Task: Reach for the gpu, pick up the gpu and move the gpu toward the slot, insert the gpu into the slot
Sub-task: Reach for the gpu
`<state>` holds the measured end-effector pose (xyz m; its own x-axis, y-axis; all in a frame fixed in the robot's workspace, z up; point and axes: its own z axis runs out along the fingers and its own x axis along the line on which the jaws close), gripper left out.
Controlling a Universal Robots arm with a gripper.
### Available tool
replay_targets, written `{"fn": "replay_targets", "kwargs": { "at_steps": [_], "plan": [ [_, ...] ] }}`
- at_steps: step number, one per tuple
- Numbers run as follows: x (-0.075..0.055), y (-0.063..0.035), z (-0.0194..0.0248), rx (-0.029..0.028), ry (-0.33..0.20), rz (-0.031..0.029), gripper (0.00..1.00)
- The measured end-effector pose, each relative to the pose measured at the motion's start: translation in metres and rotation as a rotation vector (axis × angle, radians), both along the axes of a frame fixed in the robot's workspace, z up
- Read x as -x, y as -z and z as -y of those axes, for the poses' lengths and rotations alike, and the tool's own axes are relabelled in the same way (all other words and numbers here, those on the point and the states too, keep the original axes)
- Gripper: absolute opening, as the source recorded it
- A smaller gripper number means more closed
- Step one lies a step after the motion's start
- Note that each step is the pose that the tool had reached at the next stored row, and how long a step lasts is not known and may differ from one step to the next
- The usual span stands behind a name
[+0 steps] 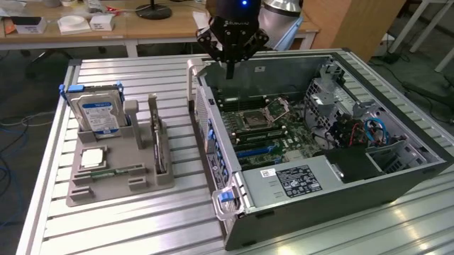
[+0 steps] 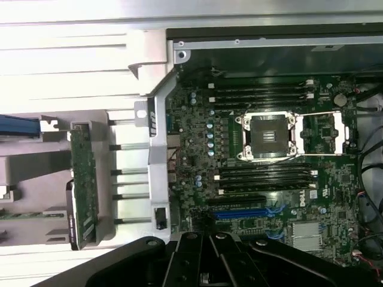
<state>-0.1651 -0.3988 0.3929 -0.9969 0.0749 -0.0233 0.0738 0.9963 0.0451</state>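
At the exterior view's left, a grey holder [image 1: 120,183] lies on the slatted desk [image 1: 142,228]. A hard drive [image 1: 99,112] with a blue-white label stands upright in it. Nearer the camera lie a processor chip [image 1: 92,158] and a memory stick [image 1: 114,172].

On the holder's right side the gpu [image 1: 157,139] stands on 1 long edge in a narrow groove. Its long axis runs from the far side of the desk toward the camera, and its flat faces turn to the exterior view's left and right. Its far end rises taller than the rest. The lower edge is sunk in the groove and hidden, and so little of either face shows that the bracket is hard to make out. In the wrist view the gpu [image 2: 82,179] is seen edge-on as a green strip, near the case's wall but apart from it. The holder there is cut off at the frame's edge.

Further right, the open computer case [image 1: 397,175] lies on its side. Its motherboard [image 1: 273,135] faces up and carries a processor socket [image 2: 269,136] and a blue slot [image 2: 239,212].

The claw [image 1: 229,71] hangs above the far end of the case, fingers pressed together and pointing down. It grips nothing, touches nothing, and is well apart from the gpu. In the wrist view the claw [image 2: 206,254] is a dark mass, partly cut off.
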Motion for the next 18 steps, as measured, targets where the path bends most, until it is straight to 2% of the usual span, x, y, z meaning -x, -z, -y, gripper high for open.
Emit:
{"fn": "replay_targets", "kwargs": {
  "at_steps": [18],
  "plan": [
    [0.047, 0.0009, 0.0000, 0.0000, 0.000, 0.0000, 0.10]
  ]
}}
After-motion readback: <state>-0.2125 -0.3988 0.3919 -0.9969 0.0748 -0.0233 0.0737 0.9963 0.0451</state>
